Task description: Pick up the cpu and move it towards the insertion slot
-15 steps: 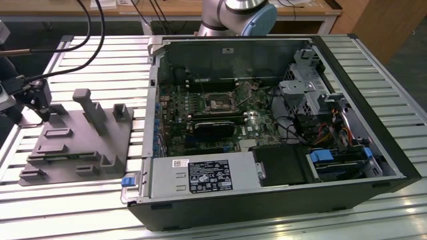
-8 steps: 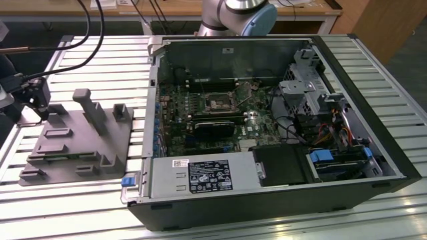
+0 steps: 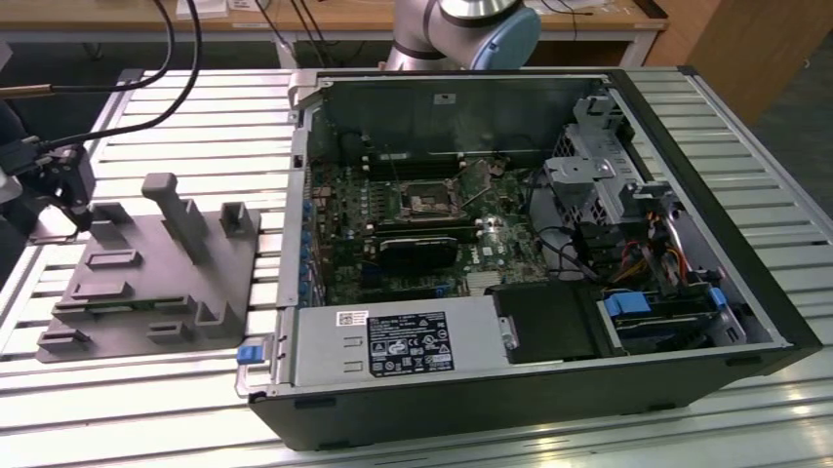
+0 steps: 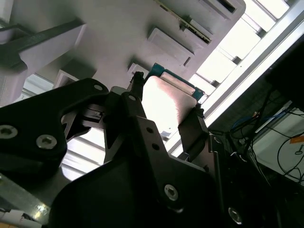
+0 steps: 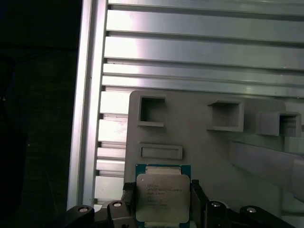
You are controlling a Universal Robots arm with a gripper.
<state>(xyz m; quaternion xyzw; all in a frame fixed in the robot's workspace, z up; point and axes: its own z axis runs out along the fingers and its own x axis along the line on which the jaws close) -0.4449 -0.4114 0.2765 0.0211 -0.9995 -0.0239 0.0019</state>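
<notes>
First wrist view: hand (image 5: 161,191) is pinching the cpu (image 5: 162,199) btw its two fingers (image 5: 127,204), one on each side edge, silver top facing the cam.
Second wrist view: same grip is showing, w/ both fingers touching the cpu's (image 4: 164,102) edges and the teal rim peeking out at the far end.
hand state: pressing in on the cpu, not spread. Judging the grasp as made.
cpu loc: hanging at the edge of the grey fixture plate (image 5: 213,152), which is lying on the slatted desk (image 5: 190,47). The chip is clearing the plate, not touching it.
Exterior view: hand (image 3: 59,219) is hovering at the exterior view's left, over the plate's far corner.
slot loc: insertion slot (image 3: 430,200) is sitting mid motherboard (image 3: 390,253) inside the open pc case (image 3: 664,107), well apart from the hand, w/ the plate and the case wall between them.
progress: early. Pick looking done as far as the grip goes, chip lifted. The carry toward the slot is not yet done, since the chip is hanging at the plate and nowhere near the case.
</notes>
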